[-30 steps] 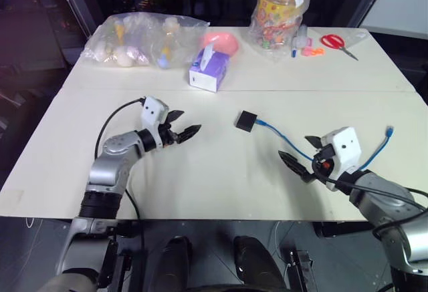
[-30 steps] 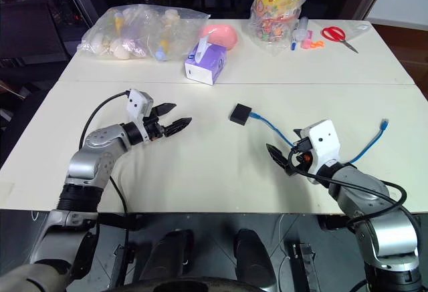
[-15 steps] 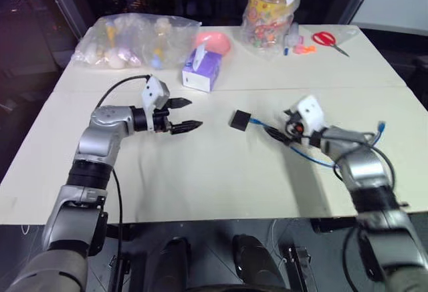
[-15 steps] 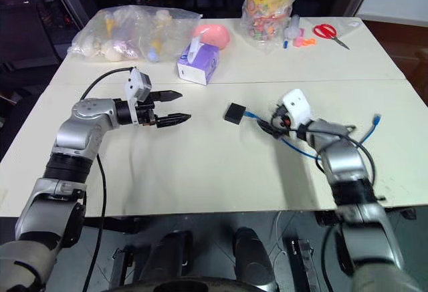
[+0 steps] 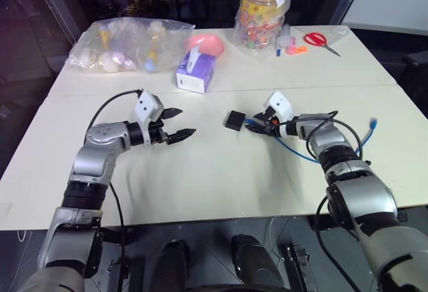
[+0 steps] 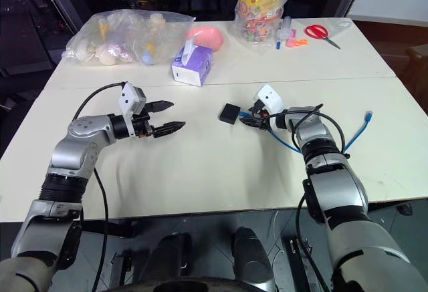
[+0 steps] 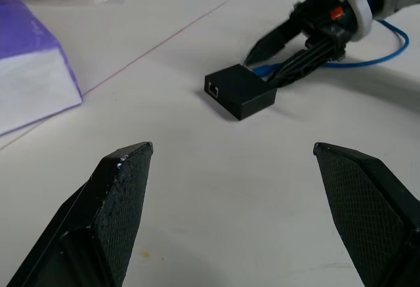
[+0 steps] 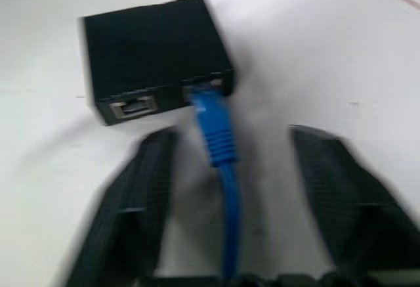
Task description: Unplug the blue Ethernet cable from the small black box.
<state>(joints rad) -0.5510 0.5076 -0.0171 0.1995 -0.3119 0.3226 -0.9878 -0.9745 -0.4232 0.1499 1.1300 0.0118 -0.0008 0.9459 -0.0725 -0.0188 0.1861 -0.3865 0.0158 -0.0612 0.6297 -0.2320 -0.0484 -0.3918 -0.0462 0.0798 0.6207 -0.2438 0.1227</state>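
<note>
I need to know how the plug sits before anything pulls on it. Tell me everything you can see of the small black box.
The small black box is a flat, squarish matte block, plastic by its look, lying flat on the white table. One side has two sockets side by side: one is empty, the other holds the blue Ethernet cable, still plugged in. The right hand straddles the cable just behind the plug, its fingers apart and clear of the box. Nothing else touches the box.
</note>
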